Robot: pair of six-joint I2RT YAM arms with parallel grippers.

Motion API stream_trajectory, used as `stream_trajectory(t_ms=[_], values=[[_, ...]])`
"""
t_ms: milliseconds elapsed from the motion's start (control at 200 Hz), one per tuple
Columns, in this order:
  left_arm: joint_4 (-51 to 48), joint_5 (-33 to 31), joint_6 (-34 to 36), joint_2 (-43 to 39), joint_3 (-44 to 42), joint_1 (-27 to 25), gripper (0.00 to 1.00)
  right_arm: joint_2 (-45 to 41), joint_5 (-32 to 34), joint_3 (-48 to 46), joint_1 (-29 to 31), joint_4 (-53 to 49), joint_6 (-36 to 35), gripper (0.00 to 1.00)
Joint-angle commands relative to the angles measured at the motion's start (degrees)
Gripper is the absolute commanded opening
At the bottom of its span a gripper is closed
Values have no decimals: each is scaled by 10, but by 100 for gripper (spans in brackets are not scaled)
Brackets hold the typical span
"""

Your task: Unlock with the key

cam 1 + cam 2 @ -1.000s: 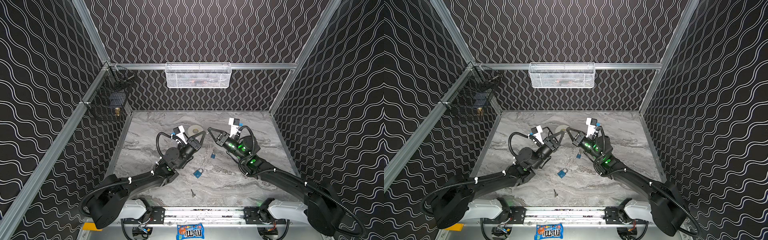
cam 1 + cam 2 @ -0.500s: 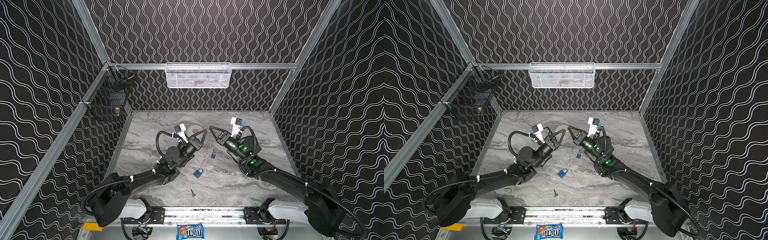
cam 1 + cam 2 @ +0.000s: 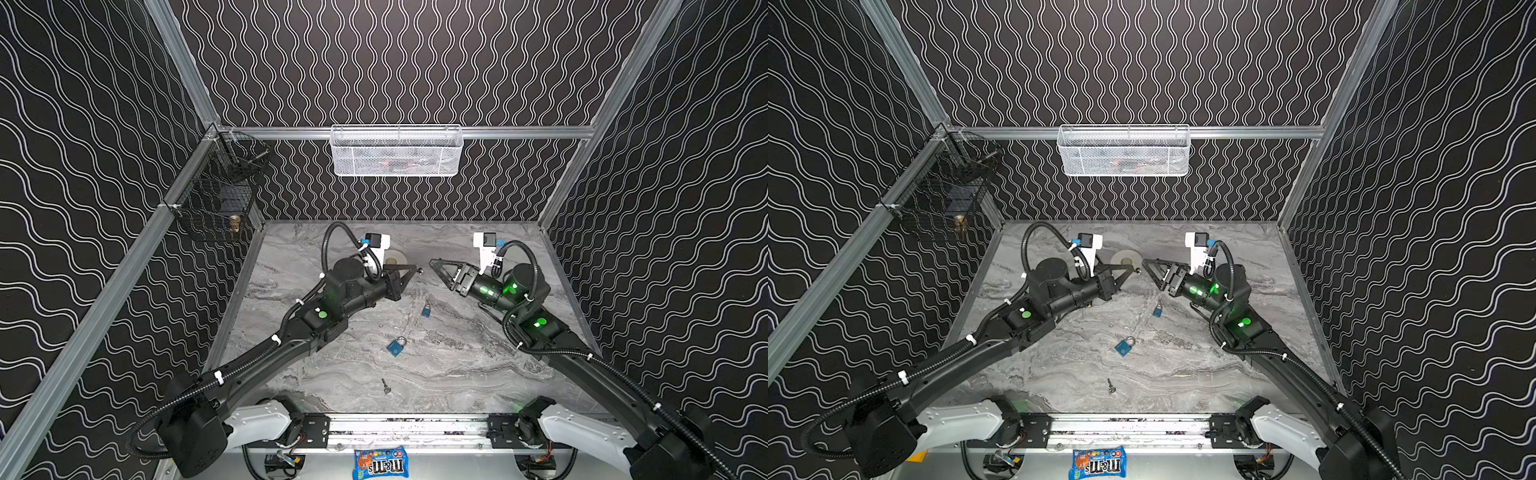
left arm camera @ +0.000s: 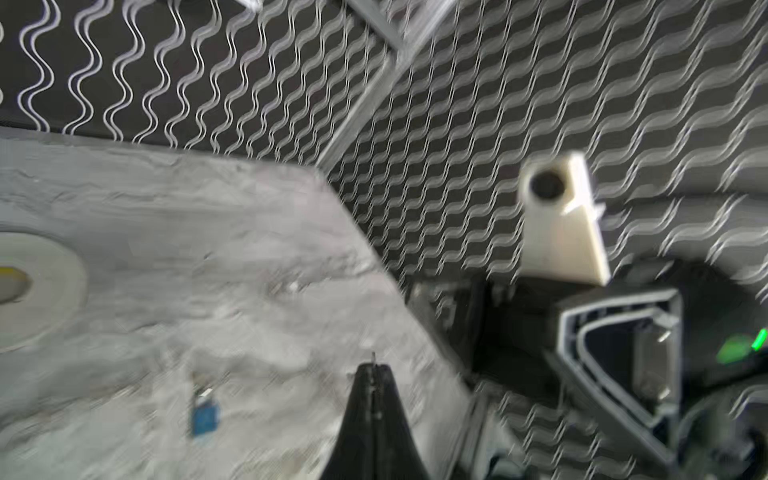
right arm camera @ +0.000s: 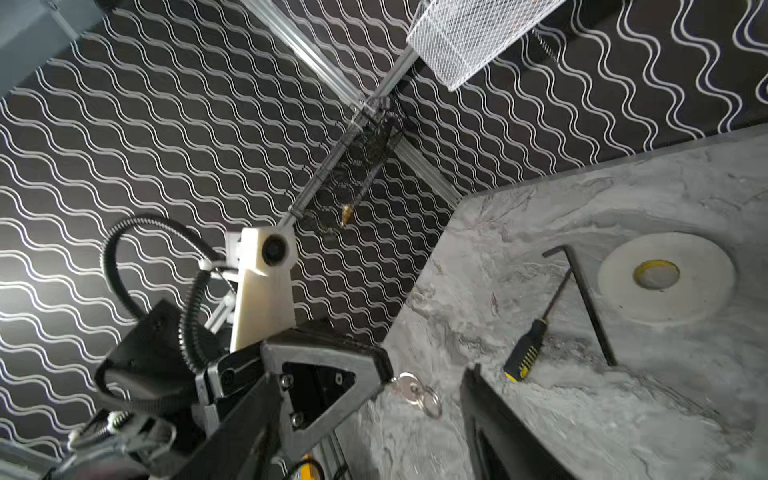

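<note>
Jaws of left gripper (image 3: 415, 271) clenched on silver ringed metal key (image 5: 409, 386), near white tape roll (image 3: 401, 255); right gripper (image 3: 434, 266) jaws released, empty, near same roll.

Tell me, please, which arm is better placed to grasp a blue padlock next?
Right. The right end effector is open, with a blue padlock lying near it, while the left end effector is shut on the key.

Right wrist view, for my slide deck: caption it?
Left claw pinches the ringed key; screwdriver and tape roll lie beyond.
</note>
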Motion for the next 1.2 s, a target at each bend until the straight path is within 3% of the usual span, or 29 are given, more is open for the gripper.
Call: stream_trajectory(t_ms=[0,175,390,525,761,1196], values=[[-160,54,139,8,28,2,0,0,-109,10,-24,-122,-62,71],[-180,102,165,18,52,4,0,-3,-207,-28,-36,-76,-75,71],[-220,133,185,39,82,5,0,-35,-214,-104,-37,19,-55,64],[-217,150,175,44,86,5,0,-16,-228,-85,-37,-28,-99,61],[-198,216,161,53,96,4,0,4,-267,-107,-37,57,-87,56],[-194,265,164,77,118,5,0,4,-296,-118,-37,74,-93,23]])
